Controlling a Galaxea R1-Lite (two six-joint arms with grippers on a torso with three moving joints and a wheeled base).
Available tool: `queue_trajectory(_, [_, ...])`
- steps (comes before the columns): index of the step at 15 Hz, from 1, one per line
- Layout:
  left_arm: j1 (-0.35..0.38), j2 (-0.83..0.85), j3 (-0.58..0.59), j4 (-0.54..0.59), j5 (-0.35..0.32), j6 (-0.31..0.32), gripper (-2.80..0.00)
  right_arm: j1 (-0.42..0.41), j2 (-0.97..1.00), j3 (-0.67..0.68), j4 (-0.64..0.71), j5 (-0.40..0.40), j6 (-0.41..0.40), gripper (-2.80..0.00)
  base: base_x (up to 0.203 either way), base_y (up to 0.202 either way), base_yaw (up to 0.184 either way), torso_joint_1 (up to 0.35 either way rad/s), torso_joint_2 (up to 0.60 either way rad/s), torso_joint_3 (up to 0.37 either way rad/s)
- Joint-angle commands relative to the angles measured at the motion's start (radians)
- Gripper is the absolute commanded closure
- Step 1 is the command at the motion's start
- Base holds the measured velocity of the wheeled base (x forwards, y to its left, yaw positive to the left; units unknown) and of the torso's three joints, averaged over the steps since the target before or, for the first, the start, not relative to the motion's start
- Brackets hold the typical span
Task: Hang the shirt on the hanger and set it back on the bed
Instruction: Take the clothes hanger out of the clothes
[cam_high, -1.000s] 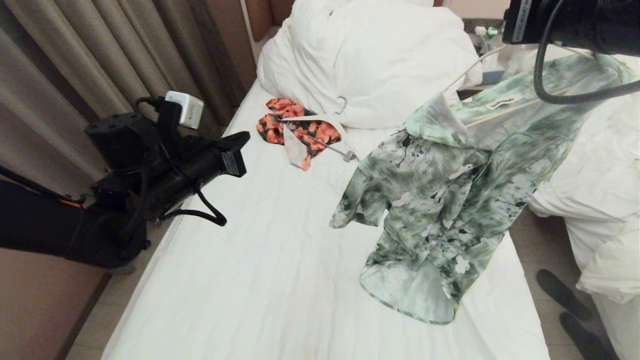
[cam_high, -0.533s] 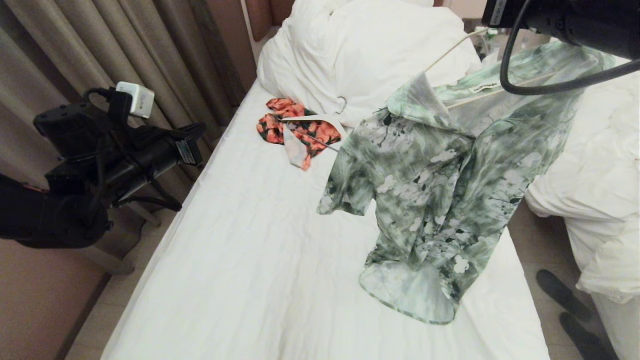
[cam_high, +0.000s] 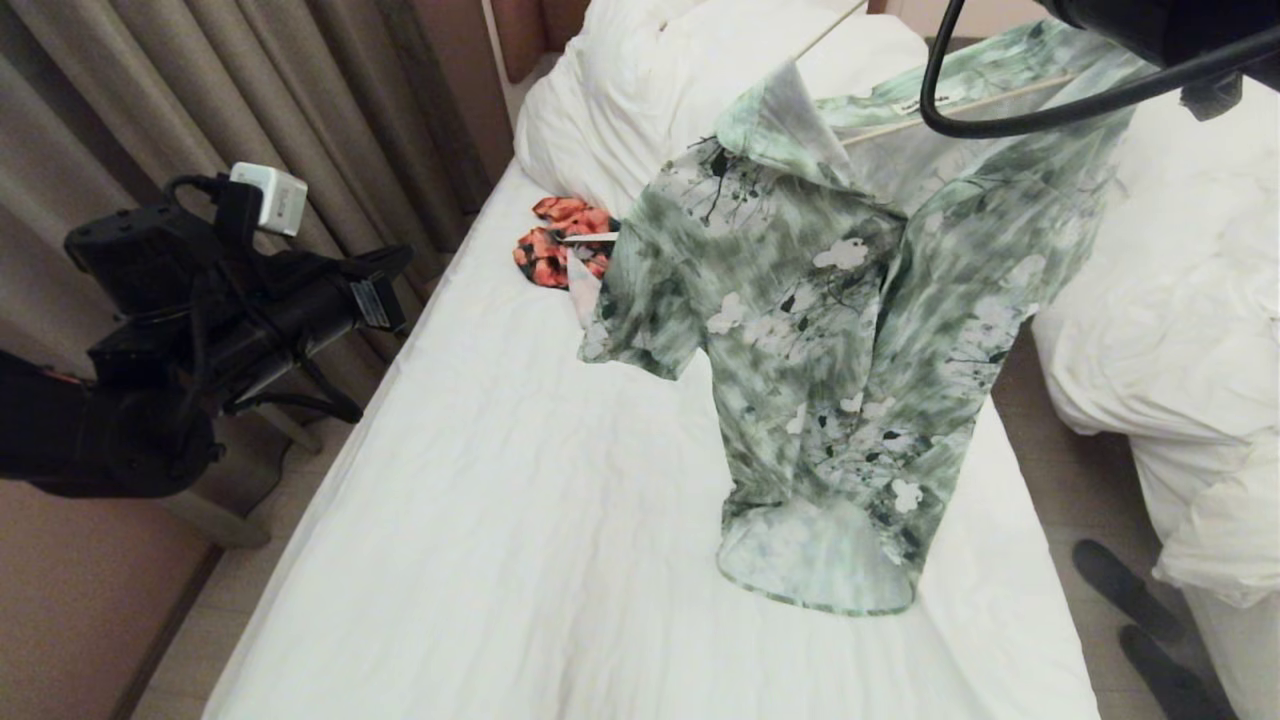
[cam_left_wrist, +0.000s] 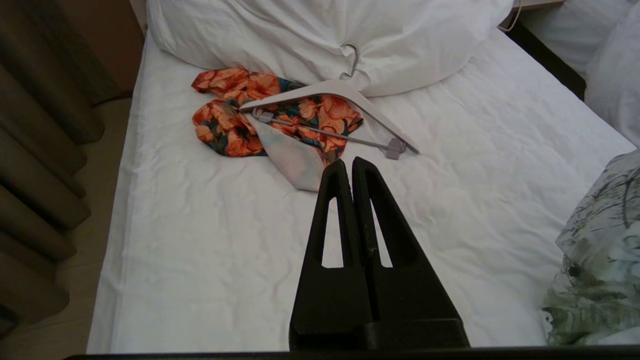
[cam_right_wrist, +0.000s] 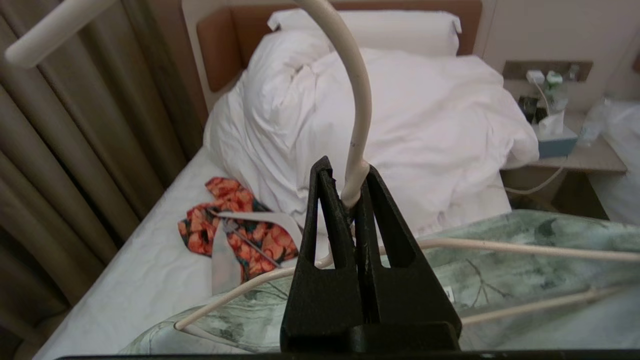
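- shirt (cam_high: 840, 330): streaky green and white, white flowers, dark leaf sprigs
- hanger (cam_right_wrist: 357, 100): cream
- bed (cam_high: 520, 520): white sheet
- second garment (cam_left_wrist: 230, 115): orange-red floral
- curtains (cam_high: 230, 110): beige

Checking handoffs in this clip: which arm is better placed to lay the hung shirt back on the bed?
Right. Its gripper is shut on the hanger, with the shirt hanging over the bed. The left gripper is shut, holds nothing and sits at the bedside.

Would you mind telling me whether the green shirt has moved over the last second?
Yes. The shirt has swung left, toward the curtains, and now covers the right part of the orange garment it earlier hung clear of.
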Motion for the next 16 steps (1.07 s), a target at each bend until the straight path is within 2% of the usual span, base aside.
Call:
queue_trajectory(1, [0.000, -0.003, 0.001, -0.006, -0.002, 0.000, 0.00, 0.007, 0.000, -0.002, -0.018, 0.006, -0.011, 0.00, 0.000, 0.000, 0.000, 0.000, 0.00, 0.000])
queue_trajectory(6, [-0.007, -0.011, 0.008, -0.008, -0.003, -0.001, 0.00, 0.008, -0.033, -0.005, -0.038, 0.089, -0.036, 0.00, 0.000, 0.000, 0.000, 0.000, 0.00, 0.000])
queue_trajectory(10, [-0.007, -0.010, 0.009, -0.009, -0.003, -0.001, 0.00, 0.010, -0.044, -0.005, -0.046, 0.122, -0.055, 0.00, 0.000, 0.000, 0.000, 0.000, 0.00, 0.000])
queue_trajectory(16, [-0.008, -0.008, 0.009, -0.009, -0.003, -0.001, 0.00, 0.010, -0.050, -0.005, -0.068, 0.123, -0.068, 0.00, 0.000, 0.000, 0.000, 0.000, 0.00, 0.000])
